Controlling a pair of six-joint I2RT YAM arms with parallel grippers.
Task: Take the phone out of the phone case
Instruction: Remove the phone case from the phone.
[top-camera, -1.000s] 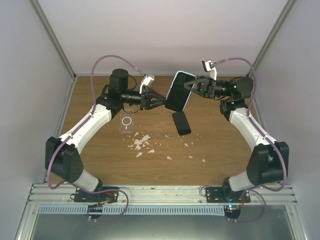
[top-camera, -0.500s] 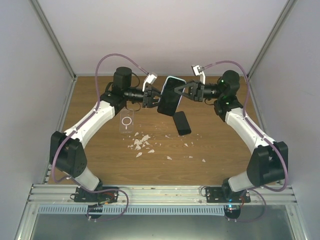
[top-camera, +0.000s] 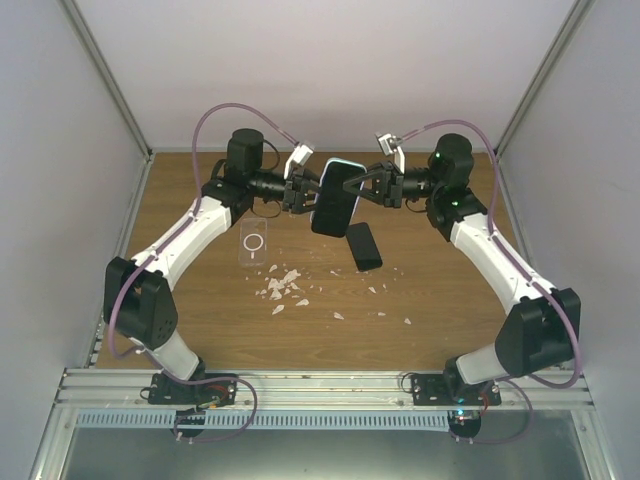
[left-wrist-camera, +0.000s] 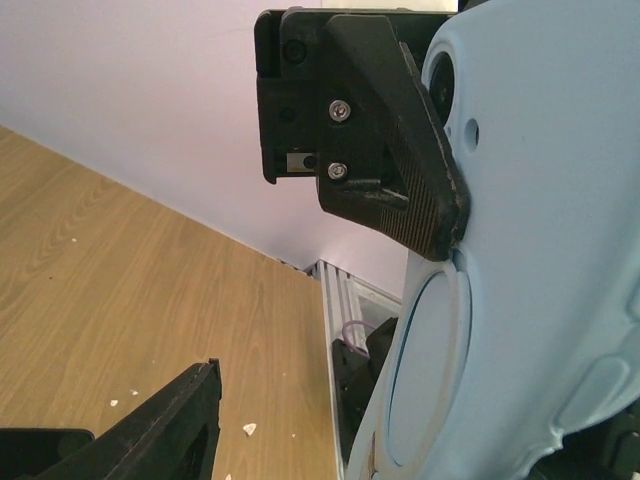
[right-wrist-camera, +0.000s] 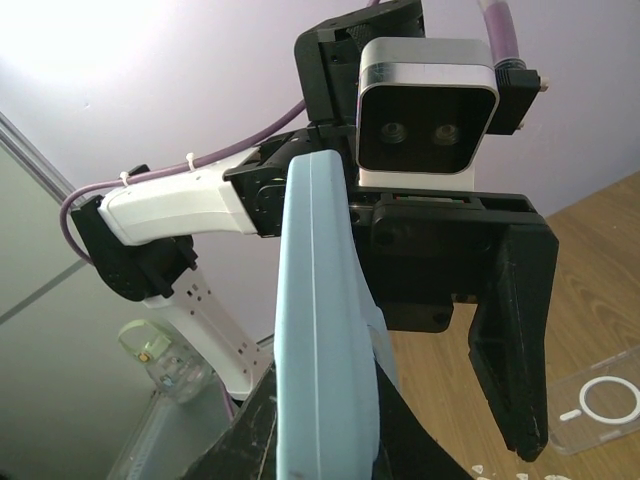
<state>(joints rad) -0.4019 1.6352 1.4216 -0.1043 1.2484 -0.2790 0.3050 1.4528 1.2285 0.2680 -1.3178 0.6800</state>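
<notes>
A phone with a dark screen (top-camera: 335, 205) sits in a light blue phone case (top-camera: 346, 163), held upright in the air above the table's back middle. My right gripper (top-camera: 366, 186) is shut on its right edge; in the right wrist view the case's side (right-wrist-camera: 325, 330) rises from between the jaws of the right gripper (right-wrist-camera: 330, 450). My left gripper (top-camera: 311, 194) is open and straddles the left edge. In the left wrist view a finger (left-wrist-camera: 400, 150) of the right gripper rests against the case's back (left-wrist-camera: 540, 260), while one of the left gripper stands well apart at the lower left.
A clear case with a white ring (top-camera: 254, 242) lies flat on the wooden table (top-camera: 200, 300) under the left arm. A black slab (top-camera: 363, 246) lies below the held phone. White crumbs (top-camera: 283, 288) are scattered mid-table. Walls close in left, right and behind.
The right gripper has shifted left with the cased phone. The left gripper's jaws have spread apart; the right stays shut on the case.
</notes>
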